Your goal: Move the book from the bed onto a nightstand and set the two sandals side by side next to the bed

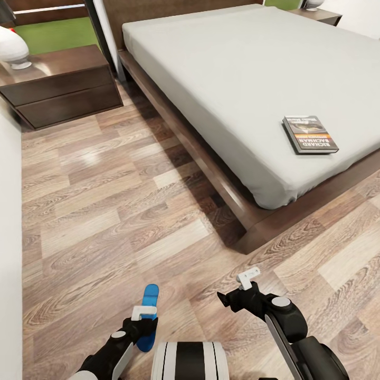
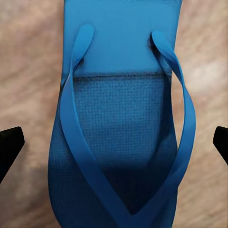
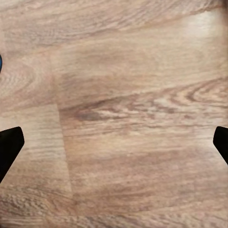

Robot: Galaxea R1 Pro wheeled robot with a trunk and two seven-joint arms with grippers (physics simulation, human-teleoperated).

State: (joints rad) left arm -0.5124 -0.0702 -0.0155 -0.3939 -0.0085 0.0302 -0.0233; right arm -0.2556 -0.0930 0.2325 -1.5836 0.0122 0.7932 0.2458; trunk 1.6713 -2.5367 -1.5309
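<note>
One blue sandal lies flat on the wood floor just ahead of my base. My left gripper hovers right over it and hides its middle. In the left wrist view the sandal shows with its straps up, and my left gripper is open, one dark fingertip off each long side and clear of it. My right gripper hangs open over bare floor, and the right wrist view shows the same gripper over planks. The book lies near the bed's foot corner. A nightstand stands at the far left.
A white lamp base sits on the left nightstand. A second nightstand shows beyond the bed's far side. The bed's dark wooden frame juts onto the floor. A white wall runs along the left. A sliver of blue edges the right wrist view.
</note>
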